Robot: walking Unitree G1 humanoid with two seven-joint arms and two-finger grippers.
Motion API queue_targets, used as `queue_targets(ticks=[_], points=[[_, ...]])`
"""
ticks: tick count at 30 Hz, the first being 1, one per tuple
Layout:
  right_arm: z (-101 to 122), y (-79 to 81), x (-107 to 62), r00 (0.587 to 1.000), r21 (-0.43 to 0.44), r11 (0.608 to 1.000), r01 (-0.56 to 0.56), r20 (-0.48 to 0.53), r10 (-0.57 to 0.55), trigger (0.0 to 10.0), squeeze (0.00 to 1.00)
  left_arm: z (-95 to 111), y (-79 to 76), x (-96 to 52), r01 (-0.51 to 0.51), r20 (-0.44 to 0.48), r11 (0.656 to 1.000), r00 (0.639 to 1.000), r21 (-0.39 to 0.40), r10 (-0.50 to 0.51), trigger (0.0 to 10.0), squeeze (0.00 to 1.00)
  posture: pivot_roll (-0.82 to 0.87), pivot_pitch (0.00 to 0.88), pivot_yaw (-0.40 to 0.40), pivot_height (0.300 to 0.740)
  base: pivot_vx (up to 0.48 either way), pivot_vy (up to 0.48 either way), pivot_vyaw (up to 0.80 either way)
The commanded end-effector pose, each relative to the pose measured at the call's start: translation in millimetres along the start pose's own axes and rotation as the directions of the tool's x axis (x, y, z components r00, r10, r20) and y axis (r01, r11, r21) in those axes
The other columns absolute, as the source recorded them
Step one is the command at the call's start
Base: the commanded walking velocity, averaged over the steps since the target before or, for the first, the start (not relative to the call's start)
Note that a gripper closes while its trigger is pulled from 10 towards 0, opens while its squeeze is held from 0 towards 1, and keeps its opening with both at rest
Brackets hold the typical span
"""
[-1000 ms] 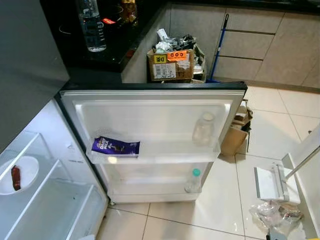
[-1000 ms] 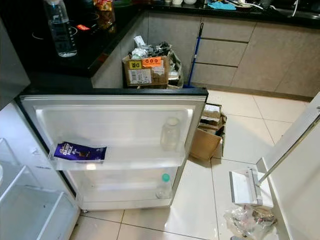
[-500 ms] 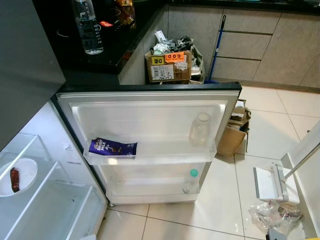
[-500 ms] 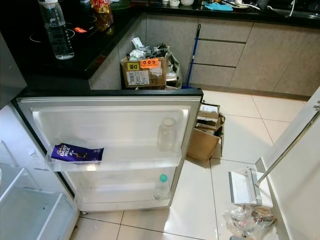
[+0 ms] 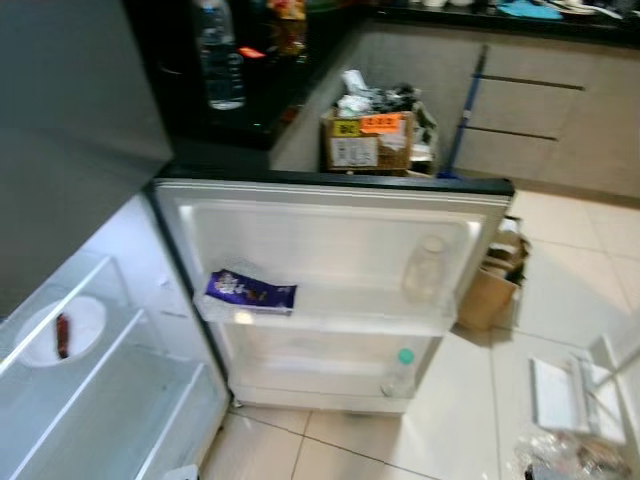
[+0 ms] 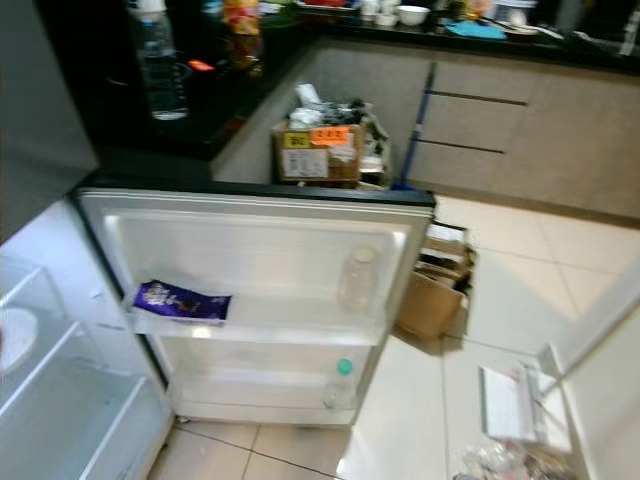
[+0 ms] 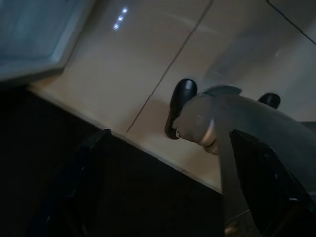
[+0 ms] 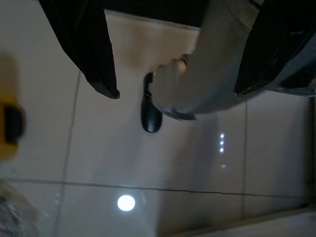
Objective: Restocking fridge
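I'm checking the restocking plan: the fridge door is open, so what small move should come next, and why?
Probably turn toward the counter and step closer to fetch the water bottle standing there. Both grippers, left and right, hang open and empty over the floor. The door's upper shelf has free room between the purple chocolate pack and the clear bottle.

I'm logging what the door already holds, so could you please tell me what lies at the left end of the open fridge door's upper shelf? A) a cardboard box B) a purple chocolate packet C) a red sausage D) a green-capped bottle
B: a purple chocolate packet lies flat at the left end of the upper door shelf.
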State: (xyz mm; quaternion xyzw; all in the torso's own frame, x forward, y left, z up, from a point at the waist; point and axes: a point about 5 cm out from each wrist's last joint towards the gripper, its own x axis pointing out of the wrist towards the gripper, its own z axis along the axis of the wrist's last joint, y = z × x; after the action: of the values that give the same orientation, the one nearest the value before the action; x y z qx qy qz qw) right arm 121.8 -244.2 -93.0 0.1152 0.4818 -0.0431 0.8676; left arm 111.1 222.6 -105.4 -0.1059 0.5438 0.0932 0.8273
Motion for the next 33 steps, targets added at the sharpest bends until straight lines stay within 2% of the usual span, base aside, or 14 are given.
queue_targets(ticks=[1, 18, 27, 33], points=[[-2, 0.8, -0.4, 1.000, -0.009, 1.000, -0.007, -0.004, 0.007, 10.0, 0.00, -8, -0.7, -0.5, 0.004, -0.029, 1.000, 1.000, 0.008, -0.003, 10.0, 0.00, -0.03, 0.012, -0.014, 0.740, 0.000, 0.000, 0.72], [-10, 1.0, -1.7, 1.000, 0.002, 1.000, -0.002, -0.027, 0.002, 10.0, 0.00, -8, -2.6, -0.3, 0.016, -0.033, 1.000, 0.999, 0.014, -0.015, 10.0, 0.00, -0.03, 0.019, -0.012, 0.740, 0.000, 0.000, 0.72], [-16, -2.4, -2.7, 0.997, 0.001, 0.999, 0.054, -0.062, -0.054, 10.0, 0.00, -9, -6.8, 0.2, 0.045, -0.043, 0.998, 0.998, 0.040, -0.043, 10.0, 0.00, -0.04, 0.021, -0.012, 0.740, 0.000, 0.000, 0.00], [-17, -3.0, -3.0, 0.995, 0.004, 0.998, 0.066, -0.069, -0.066, 10.0, 0.00, -10, -8.2, 0.3, 0.054, -0.047, 0.998, 0.998, 0.040, -0.052, 10.0, 0.00, -0.03, 0.022, -0.010, 0.740, 0.000, -0.318, 0.00]])
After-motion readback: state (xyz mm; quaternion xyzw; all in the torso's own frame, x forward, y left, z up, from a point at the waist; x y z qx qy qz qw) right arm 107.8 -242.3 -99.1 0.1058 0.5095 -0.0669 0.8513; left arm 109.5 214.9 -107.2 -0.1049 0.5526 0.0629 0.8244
